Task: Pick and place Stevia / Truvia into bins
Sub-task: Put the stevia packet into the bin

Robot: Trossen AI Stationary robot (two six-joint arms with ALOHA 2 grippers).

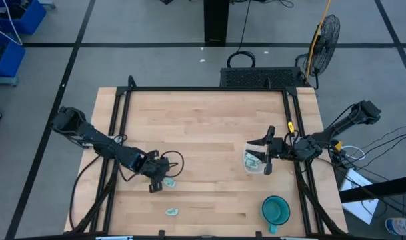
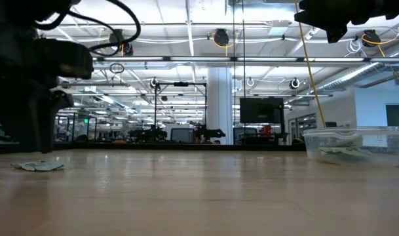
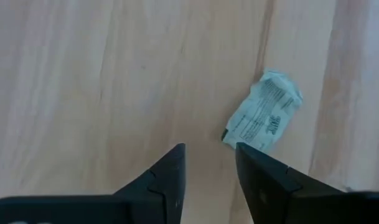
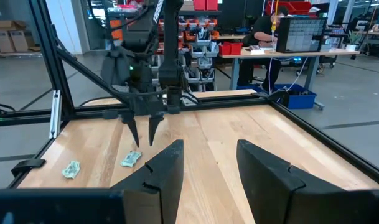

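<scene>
From the high view, the left gripper (image 1: 160, 183) is low over the wooden tabletop (image 1: 203, 127), well apart from the clear bin (image 1: 253, 161). 1 Stevia packet (image 1: 169, 182) lies just beside its fingers. A 2nd packet (image 1: 172, 212) lies near it, further from the bin. The right gripper (image 1: 267, 155) is well above the tabletop, near the bin, and its fingers are released. Several packets lie inside the bin. A teal cup (image 1: 277, 211) stands near the bin, toward the tabletop's edge.

In the low view, the bin (image 2: 354, 145) stands on the tabletop with packets in its bottom, and 1 crumpled packet (image 2: 38, 166) lies flat, well apart from it, under the dark left arm.

In the left wrist view, the left fingers (image 3: 170, 171) are released and hold nothing. The packet (image 3: 264, 112) lies flat on the wood just beside 1 fingertip, outside the gap.

In the right wrist view, the right fingers (image 4: 170, 165) are apart and empty. Across the tabletop the left gripper (image 4: 144, 130) points down just above 1 packet (image 4: 131, 158), and another packet (image 4: 71, 168) lies near it.
</scene>
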